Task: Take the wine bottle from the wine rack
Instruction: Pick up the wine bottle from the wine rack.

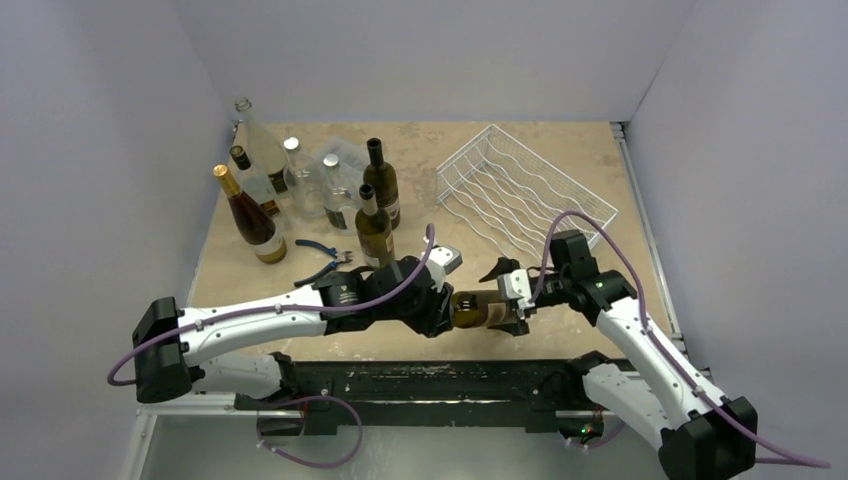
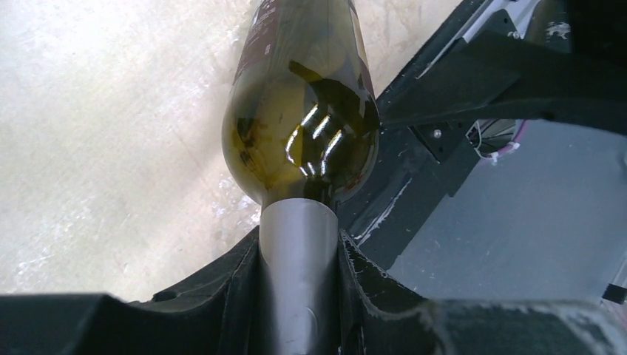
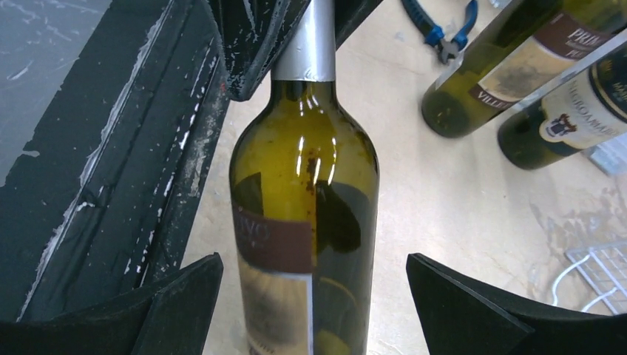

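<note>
Wine bottle (image 1: 472,309) hangs level near the front edge of the scuffed beige table (image 1: 440,150), well apart from the white wine rack (image 1: 520,190) at far right. Pale walls enclose the table. The left gripper (image 1: 440,305) clamps its silver-foiled neck. The right gripper (image 1: 512,300) stands wide around the body. The right wrist view shows gaps beside the glass and a maroon label.

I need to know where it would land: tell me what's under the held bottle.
Under the bottle: tabletop and the black rail along its near edge. The strip right beneath the bottle is covered by it.
</note>
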